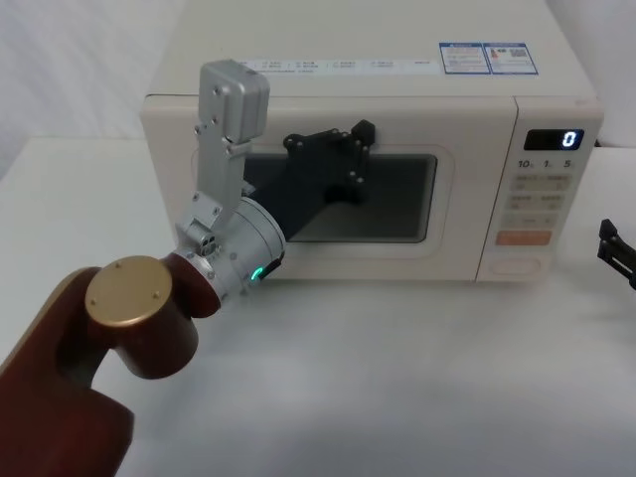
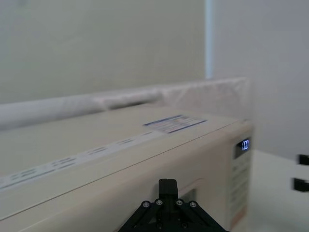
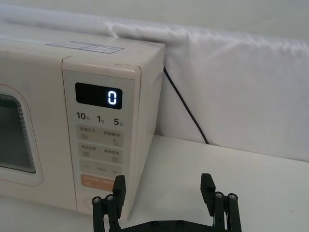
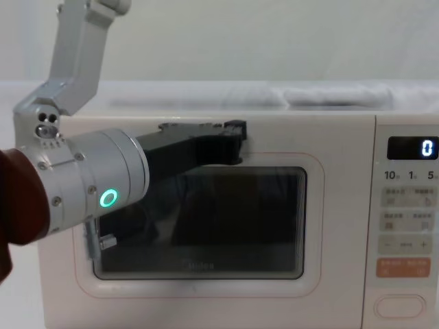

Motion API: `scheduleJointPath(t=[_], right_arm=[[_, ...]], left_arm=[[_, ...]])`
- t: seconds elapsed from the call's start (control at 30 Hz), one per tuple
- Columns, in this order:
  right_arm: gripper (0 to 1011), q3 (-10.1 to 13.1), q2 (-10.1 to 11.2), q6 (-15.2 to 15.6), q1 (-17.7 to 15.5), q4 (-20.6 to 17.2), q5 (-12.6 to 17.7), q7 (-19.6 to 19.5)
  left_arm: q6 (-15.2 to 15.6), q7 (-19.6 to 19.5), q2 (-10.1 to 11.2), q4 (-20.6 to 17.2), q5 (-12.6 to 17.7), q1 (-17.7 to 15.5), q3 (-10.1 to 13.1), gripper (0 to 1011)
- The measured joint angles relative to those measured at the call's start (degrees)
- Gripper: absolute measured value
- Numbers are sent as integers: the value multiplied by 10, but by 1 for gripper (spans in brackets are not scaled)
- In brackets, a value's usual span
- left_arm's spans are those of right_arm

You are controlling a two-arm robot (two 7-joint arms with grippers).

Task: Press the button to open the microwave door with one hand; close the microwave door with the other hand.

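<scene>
The microwave door [image 1: 328, 194] is sitting flush, with the left gripper [image 1: 356, 134] pressing on it at twelve o'clock of the window, fingers together. The right gripper [image 1: 616, 253] is hanging with fingers apart at three o'clock over the white table [image 1: 397, 378], near the button [image 4: 399, 306]. A white cloth [image 3: 241, 87] is draping the wall behind.

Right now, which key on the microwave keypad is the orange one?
The wide rectangular orange key, second from the bottom of the keypad panel. It sits just above the cream pill-shaped button; the small keys above it are all cream.
</scene>
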Motion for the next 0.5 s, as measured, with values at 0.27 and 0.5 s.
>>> scheduleJointPath(t=[0.27, 0.5], right_arm=[[1002, 0, 0, 0, 0, 0, 0, 0], [1002, 0, 0, 0, 0, 0, 0, 0]], left_arm=[[-14, -25, 22, -33, -22, 21, 6, 0], [-19, -26, 50, -72, -33, 58, 6, 0]])
